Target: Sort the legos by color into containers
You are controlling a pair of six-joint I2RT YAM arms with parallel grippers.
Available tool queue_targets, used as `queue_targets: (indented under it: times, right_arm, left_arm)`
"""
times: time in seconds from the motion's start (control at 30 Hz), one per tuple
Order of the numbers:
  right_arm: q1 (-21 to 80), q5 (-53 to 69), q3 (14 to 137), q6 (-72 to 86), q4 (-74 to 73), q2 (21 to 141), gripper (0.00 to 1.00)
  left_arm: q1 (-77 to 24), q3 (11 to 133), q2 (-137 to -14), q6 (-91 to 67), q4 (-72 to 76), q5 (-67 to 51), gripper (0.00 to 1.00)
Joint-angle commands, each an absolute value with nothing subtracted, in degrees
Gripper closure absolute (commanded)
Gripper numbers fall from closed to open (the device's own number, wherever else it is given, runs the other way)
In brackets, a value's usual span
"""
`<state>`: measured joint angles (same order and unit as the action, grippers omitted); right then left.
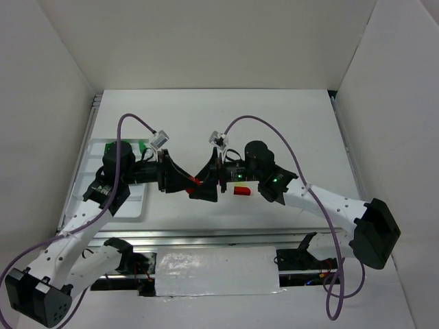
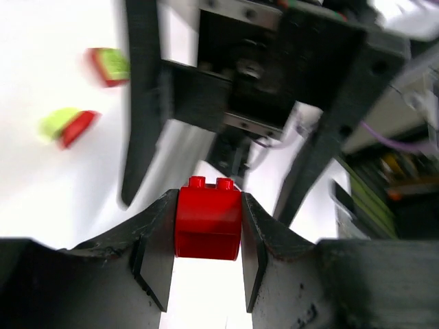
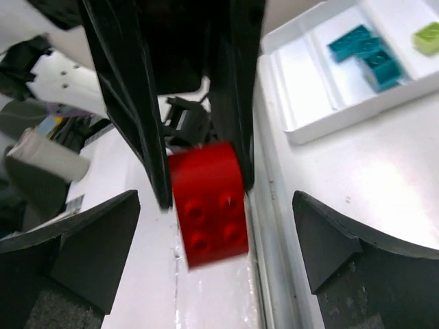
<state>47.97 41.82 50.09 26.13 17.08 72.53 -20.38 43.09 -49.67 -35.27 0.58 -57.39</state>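
Note:
A red lego (image 2: 208,218) hangs above the table between the two arms, studs towards my right gripper, with my left gripper (image 2: 208,200) shut on its sides. My right gripper (image 3: 216,205) faces it, open, its fingers (image 2: 140,130) spread wide on either side and clear of the brick (image 3: 209,205). From above, both grippers meet at the table's middle, left (image 1: 191,184) and right (image 1: 207,184). The white tray (image 1: 91,179) lies at the left; its containers hold green legos (image 1: 110,146), teal legos (image 3: 357,44) and a lime one (image 3: 426,38).
Another red lego (image 1: 241,190) lies on the table under my right arm. Red and lime legos (image 2: 110,66) (image 2: 67,125) lie on the table beyond the grippers. Purple cables loop over both arms. White walls enclose the table.

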Motion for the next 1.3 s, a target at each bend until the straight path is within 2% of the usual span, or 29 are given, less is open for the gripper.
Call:
queue_targets:
  times: [0.0,0.13,0.2,0.3,0.33,0.43,0.63,0.73,1.0,1.23,1.27]
  right_arm:
    - [45.8,35.4,47.2,26.7,19.3,69.7,0.0]
    - [42.1,34.7,42.8,27.3,18.1,66.6,0.0]
    - [40.8,30.6,41.7,26.8,14.2,64.9,0.0]
    - [39.9,24.0,41.1,25.7,7.9,62.9,0.0]
    - [39.9,22.4,41.1,25.6,6.5,61.6,0.0]
    - [39.8,19.3,41.0,24.9,2.6,59.4,0.0]
    - [39.6,19.1,39.9,24.3,0.4,57.0,0.0]
    - [39.6,18.5,39.5,24.6,-0.7,56.3,0.0]
    - [39.6,18.0,38.9,24.6,-1.2,54.3,0.0]
    - [39.6,18.6,38.8,24.5,-0.9,54.7,0.0]
    - [39.6,18.7,38.8,24.5,-0.9,54.8,0.0]
  left_arm:
    - [-19.9,49.4,-51.4,-30.2,-10.1,-43.4,1.0]
    - [-14.6,54.5,-54.1,-30.6,-18.1,-31.2,1.0]
    - [-11.4,54.8,-54.9,-32.5,-21.8,-23.6,1.0]
    - [-3.2,54.1,-54.8,-36.7,-27.8,-12.5,1.0]
    - [2.2,52.1,-54.4,-39.9,-29.3,-10.5,1.0]
    - [10.1,46.5,-49.8,-45.1,-32.9,-3.5,1.0]
    - [13.2,40.5,-36.7,-52.4,-39.5,12.6,1.0]
    - [13.2,38.4,-36.2,-53.5,-41.4,14.5,1.0]
    - [13.2,33.8,-41.9,-60.4,-42.5,10.6,1.0]
    - [13.2,29.4,-40.3,-62.9,-41.0,10.6,1.0]
    - [13.2,28.9,-40.3,-63.0,-40.8,10.5,0.96]
